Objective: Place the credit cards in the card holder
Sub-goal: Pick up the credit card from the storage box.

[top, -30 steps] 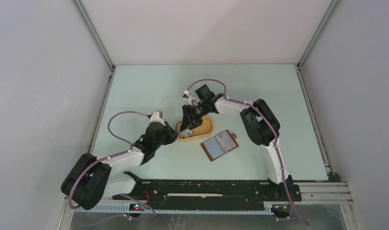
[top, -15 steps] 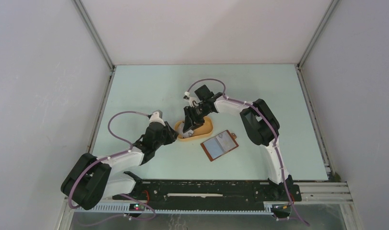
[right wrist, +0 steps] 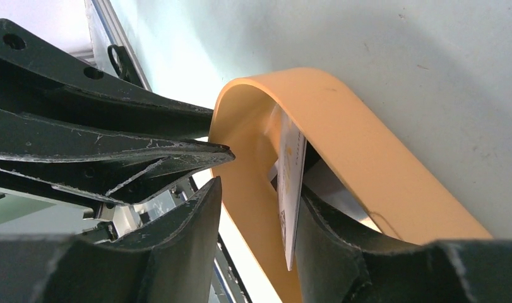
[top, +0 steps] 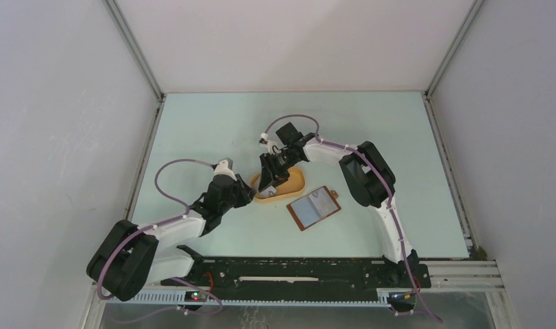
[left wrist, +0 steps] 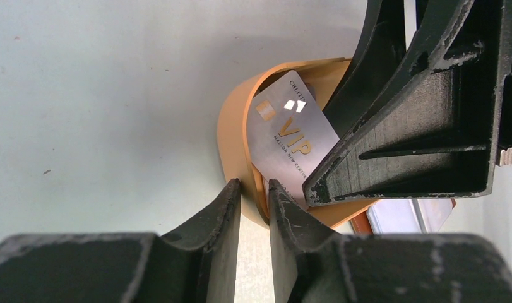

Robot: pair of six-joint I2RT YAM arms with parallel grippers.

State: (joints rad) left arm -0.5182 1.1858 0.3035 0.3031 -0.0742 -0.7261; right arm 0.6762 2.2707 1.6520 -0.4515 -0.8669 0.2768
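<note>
Silver card (left wrist: 286,140) with gold VIP lettering, tilted in tray (left wrist: 231,136).

counted on the worktop (top: 398,151)
one orange tray (top: 299,182), one card holder (top: 315,208), one silver card (left wrist: 291,136) in plain view.

The tray (top: 295,184) is crowded: the left end effector (left wrist: 253,189) clamps its rim at one end, the right end effector (right wrist: 259,196) fills its inside around an upright card (right wrist: 292,189). The wallet (top: 315,208) lies just beside it; the far and right tabletop (top: 384,137) offers open passage.
</note>
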